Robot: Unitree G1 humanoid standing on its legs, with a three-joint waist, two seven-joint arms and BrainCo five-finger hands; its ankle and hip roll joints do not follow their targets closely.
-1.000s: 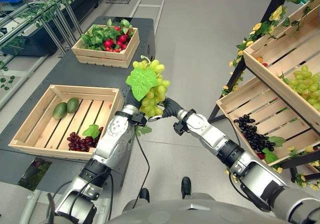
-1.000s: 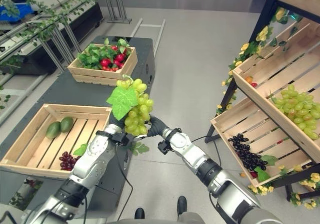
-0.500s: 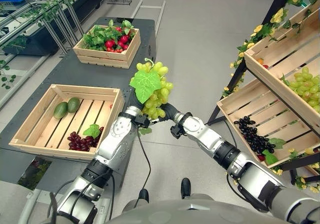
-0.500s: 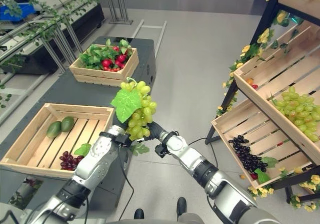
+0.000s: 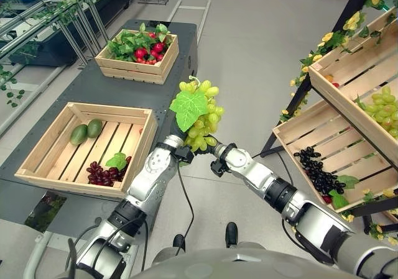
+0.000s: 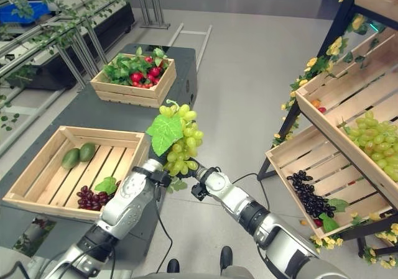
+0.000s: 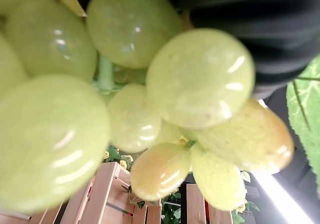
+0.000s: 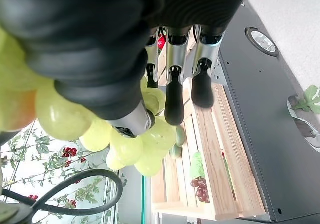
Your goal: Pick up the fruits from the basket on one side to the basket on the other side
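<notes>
The desk [image 5: 74, 86] runs along the robot's left and carries two crates: the near crate [image 5: 43, 167] with two green fruits [image 5: 86, 131] and dark grapes [image 5: 102, 175], and a far crate [image 5: 134, 75] of leaves and red fruit. On the right stands the rack [image 5: 348, 86], with more green grapes and a black bunch [image 5: 317, 170] on its slatted shelves. Between them, over open floor, both hands meet under the green grapes [image 5: 202, 114], which stand upright, long axis near vertical, leaf [image 5: 188, 107] facing the desk. The left hand [image 5: 176, 146] is at the bunch's base on the desk side; its fingers are closed on the fruit and hold it. The right hand [image 6: 194, 172] sits just beside it on the rack side, and its wrist view shows its fingers [image 8: 174, 97] fairly straight, not curled round the bunch. The near crate lies left of the grapes and lower, so I judge the left arm the nearer one to carry them there.
</notes>
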